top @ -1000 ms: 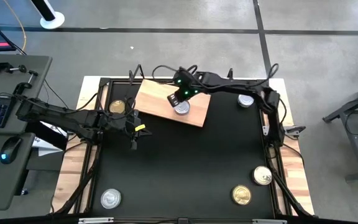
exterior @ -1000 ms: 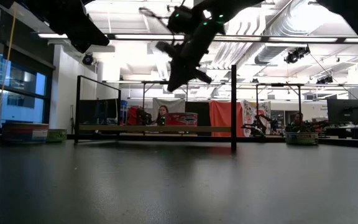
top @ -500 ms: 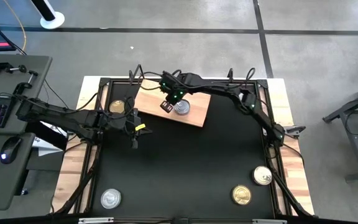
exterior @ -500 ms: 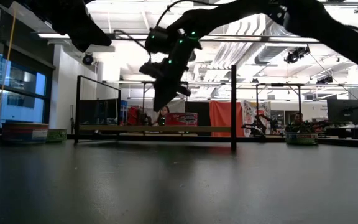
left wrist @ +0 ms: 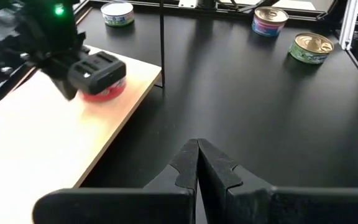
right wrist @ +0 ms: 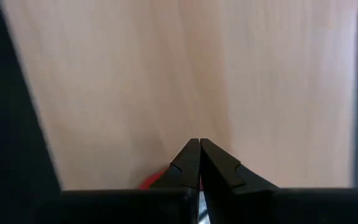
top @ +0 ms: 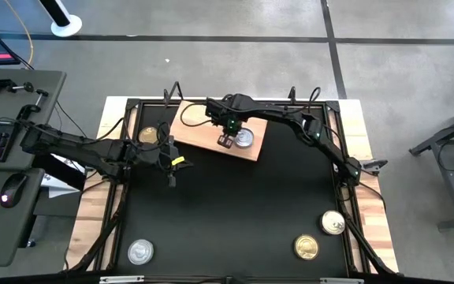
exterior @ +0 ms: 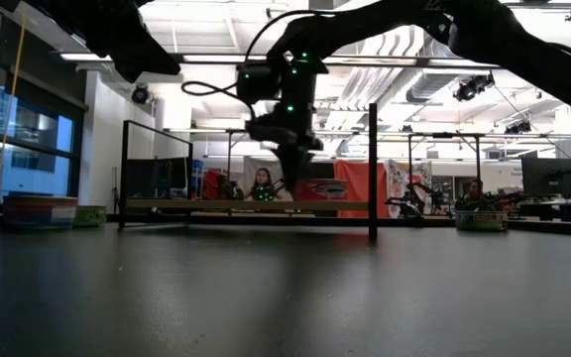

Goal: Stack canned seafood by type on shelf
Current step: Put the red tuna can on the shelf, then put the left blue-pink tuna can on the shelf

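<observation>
Nearest, a silver-topped round tin lies at seven o'clock on the black table, two gold-topped tins at five o'clock. Farther, the left gripper hangs clenched and empty. Beyond, at twelve o'clock, the right gripper, clenched and empty, hovers over the light wooden board beside a silver-topped, red-sided tin.

Right end effector swung back across light wooden shelf board from its left part, fingers now fully pressed together. Short round silver-topped tin with red side pushed rightward along board, now near its right edge, just beside end effector. In low view, right arm's wrist turned from slanted to hanging straight down.
</observation>
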Robot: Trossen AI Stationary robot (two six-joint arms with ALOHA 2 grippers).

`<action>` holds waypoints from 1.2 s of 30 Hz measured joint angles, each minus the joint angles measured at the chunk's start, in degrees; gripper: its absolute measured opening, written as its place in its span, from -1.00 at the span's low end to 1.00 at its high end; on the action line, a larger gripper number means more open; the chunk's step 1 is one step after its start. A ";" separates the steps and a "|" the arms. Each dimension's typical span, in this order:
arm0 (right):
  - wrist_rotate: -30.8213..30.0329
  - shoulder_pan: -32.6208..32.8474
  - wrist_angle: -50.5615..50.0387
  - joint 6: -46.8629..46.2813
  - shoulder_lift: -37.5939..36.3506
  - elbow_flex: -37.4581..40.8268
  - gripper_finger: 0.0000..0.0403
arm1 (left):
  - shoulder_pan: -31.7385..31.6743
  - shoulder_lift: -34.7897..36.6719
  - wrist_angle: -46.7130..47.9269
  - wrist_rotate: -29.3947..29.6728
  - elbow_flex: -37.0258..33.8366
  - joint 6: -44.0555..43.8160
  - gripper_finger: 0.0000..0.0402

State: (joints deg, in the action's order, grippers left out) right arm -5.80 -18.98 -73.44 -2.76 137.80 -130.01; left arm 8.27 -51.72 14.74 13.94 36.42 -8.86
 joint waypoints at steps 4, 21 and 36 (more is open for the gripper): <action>-1.65 -0.03 -3.50 1.36 0.00 -0.02 -1.00 | 0.00 0.00 0.00 0.35 0.00 -0.04 -1.00; -5.16 -0.13 -5.14 1.59 -1.71 0.00 -1.00 | 0.00 0.34 0.56 0.34 0.11 0.10 -1.00; 6.75 5.85 2.94 2.19 -17.30 -0.05 -1.00 | 2.46 -1.24 44.40 3.31 12.96 -32.76 -1.00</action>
State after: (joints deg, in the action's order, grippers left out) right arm 0.95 -13.14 -70.50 -0.57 120.50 -130.06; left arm 10.74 -52.96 59.14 17.25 49.39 -41.62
